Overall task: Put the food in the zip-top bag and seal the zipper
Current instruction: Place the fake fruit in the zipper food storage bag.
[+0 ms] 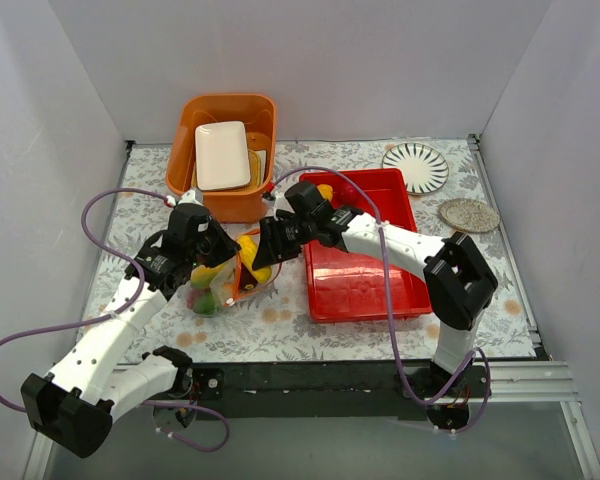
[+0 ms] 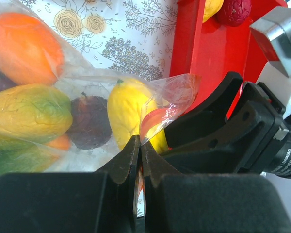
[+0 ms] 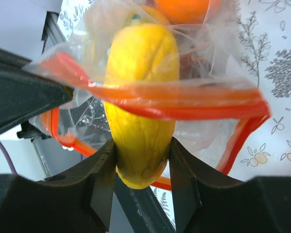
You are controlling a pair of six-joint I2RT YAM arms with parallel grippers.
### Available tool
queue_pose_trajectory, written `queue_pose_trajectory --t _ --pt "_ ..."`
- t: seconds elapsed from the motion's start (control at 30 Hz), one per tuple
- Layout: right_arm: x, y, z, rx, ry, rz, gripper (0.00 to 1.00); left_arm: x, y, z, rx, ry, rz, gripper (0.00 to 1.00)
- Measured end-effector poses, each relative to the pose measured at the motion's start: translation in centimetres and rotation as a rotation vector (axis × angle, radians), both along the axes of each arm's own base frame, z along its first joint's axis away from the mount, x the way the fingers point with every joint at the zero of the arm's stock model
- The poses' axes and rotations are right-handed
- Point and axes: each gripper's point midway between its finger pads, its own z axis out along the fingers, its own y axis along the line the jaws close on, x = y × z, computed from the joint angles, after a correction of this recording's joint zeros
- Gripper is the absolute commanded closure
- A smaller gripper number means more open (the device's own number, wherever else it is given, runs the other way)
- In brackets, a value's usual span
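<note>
left gripper [image 2: 139,148]: fingers pinched nearly together on the clear film at the bag's mouth edge; a bit of orange-red strip shows between them.
right gripper [image 3: 141,158]: clamped narrow on the near end of the yellow mango [image 3: 141,92], one finger on either side.
yellow mango: sits in the bag mouth; far end is past the zipper and inside the bag, near end is outside, between the right gripper's fingers.
zip-top bag [image 1: 215,285]: lies on the floral cloth [image 1: 460,290] between the two grippers, left of the red tray and in front of the orange tub.
zipper [image 3: 194,104]: unsealed; one strip crosses over the mango, the other loops under it, and the two are apart.
bag contents: orange [image 2: 24,46], yellow-green mango [image 2: 29,114] and dark round fruit [image 2: 89,124], all behind the film.
red tray [image 1: 365,270]: just right of the bag, with the right arm reaching over it. The left wrist view shows a dark red fruit [image 2: 234,10] and a yellow piece at its far end.
orange tub [image 1: 195,120]: back centre-left, with a white dish [image 1: 222,155] resting in it.
striped plate [image 1: 415,167]: back right, with a round coaster [image 1: 469,214] near it.
gripper spacing: tips face each other closely across the bag mouth; cannot tell whether they touch.
</note>
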Motion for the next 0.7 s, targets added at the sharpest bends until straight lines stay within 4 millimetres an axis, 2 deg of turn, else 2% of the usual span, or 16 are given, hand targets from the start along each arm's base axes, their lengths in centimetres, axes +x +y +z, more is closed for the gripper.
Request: queue_pose_trajectory --t 0.17,0.2,0.27,0.3,0.4,0.47,0.63,0.7 --pt "1.1 0.4 0.0 -0.016 -0.014 -0.044 0.62 0.0 0.0 0.0 0.000 0.001 0.001 1.00" --pt "1.1 0.5 0.0 -0.021 -0.016 -0.052 0.54 0.0 0.0 0.0 -0.001 0.001 0.001 1.00" --pt "1.3 0.4 -0.2 -0.029 -0.021 -0.061 0.48 0.0 0.0 0.0 -0.002 0.002 0.003 1.00" --pt "1.3 0.4 -0.2 -0.032 -0.025 -0.062 0.40 -0.1 0.0 0.0 -0.003 0.002 0.004 1.00" --pt "1.4 0.3 -0.3 -0.041 -0.062 -0.039 0.28 -0.2 0.1 0.1 -0.010 0.005 0.012 1.00" --pt "1.6 0.3 0.4 -0.044 -0.104 -0.012 0.25 -0.2 0.1 0.4 -0.013 0.004 0.017 1.00" --pt "2.8 1.1 3.9 0.001 -0.243 0.040 0.23 0.0 0.4 1.1 -0.011 -0.011 0.035 1.00" --pt "3.1 0.8 4.2 -0.003 -0.273 0.033 0.24 0.1 0.5 1.4 -0.008 -0.016 0.041 1.00"
